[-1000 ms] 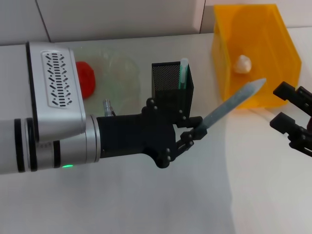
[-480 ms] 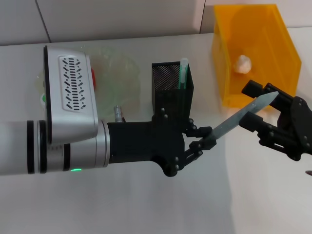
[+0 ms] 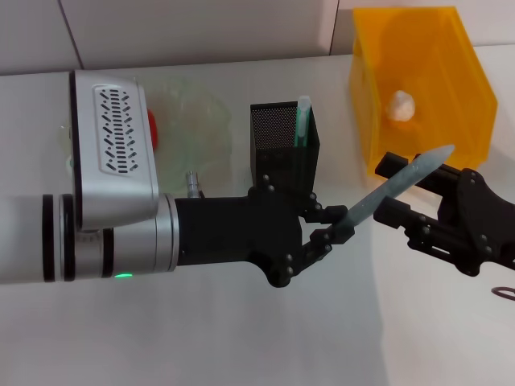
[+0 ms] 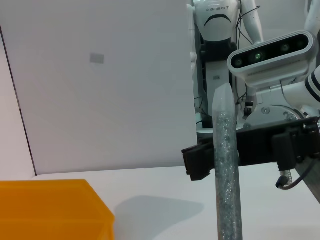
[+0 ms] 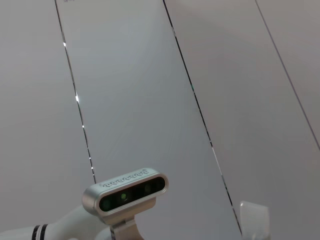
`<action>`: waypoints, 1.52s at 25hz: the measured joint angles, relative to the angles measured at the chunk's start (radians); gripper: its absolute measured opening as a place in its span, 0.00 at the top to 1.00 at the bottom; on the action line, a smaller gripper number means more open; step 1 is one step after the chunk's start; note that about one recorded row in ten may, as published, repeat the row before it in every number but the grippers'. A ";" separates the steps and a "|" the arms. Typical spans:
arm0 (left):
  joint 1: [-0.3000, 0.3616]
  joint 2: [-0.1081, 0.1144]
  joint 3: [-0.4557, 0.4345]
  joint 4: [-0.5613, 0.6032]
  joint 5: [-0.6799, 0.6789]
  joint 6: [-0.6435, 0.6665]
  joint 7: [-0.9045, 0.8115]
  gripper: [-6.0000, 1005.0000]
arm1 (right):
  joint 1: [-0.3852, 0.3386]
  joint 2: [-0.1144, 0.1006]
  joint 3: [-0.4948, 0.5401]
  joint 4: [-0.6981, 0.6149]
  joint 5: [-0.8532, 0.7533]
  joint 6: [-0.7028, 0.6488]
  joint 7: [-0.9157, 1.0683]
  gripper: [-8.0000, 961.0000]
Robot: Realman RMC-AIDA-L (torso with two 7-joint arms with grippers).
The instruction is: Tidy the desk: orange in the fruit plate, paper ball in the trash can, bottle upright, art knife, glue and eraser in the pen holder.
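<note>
**Art knife held between two hands above the counter**

The left hand (image 3: 334,227) is reaching across the middle of the head view, its black fingers pinching the lower end of the art knife (image 3: 396,188). The knife, a slim grey stick, is slanting upward and toward the robot's right, its pointed tip lying in front of the lower edge of the trash can (image 3: 418,80).

The right hand (image 3: 402,193) is coming in from the right side, with its fingers spread on either side of the knife's upper part (whether they are touching it cannot be told). In the left wrist view the knife (image 4: 226,165) is standing up in the foreground, and the black right hand (image 4: 250,150) is sitting just behind it.

The pen holder (image 3: 282,145) is standing upright on the white counter (image 3: 241,338), just behind the left hand, with the green glue (image 3: 302,121) leaning inside it against its right wall. The trash can, well to the right of the holder, is holding a white paper ball (image 3: 401,105). The fruit plate (image 3: 197,121) is lying to the left of the holder, and a sliver of the orange (image 3: 152,129) is showing on it, mostly hidden by the left arm's wrist casing.
</note>
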 joint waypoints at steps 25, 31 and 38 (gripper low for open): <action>-0.007 -0.002 0.005 -0.045 -0.028 0.002 0.002 0.76 | 0.002 0.005 0.003 0.011 0.008 0.025 -0.047 0.83; -0.004 0.000 -0.018 -0.064 -0.067 0.002 0.015 0.42 | -0.012 0.004 0.034 0.004 0.025 0.013 -0.047 0.84; 0.011 0.001 -0.043 -0.312 -0.393 0.174 0.397 0.27 | -0.009 0.003 0.052 0.011 0.202 0.059 -0.157 0.84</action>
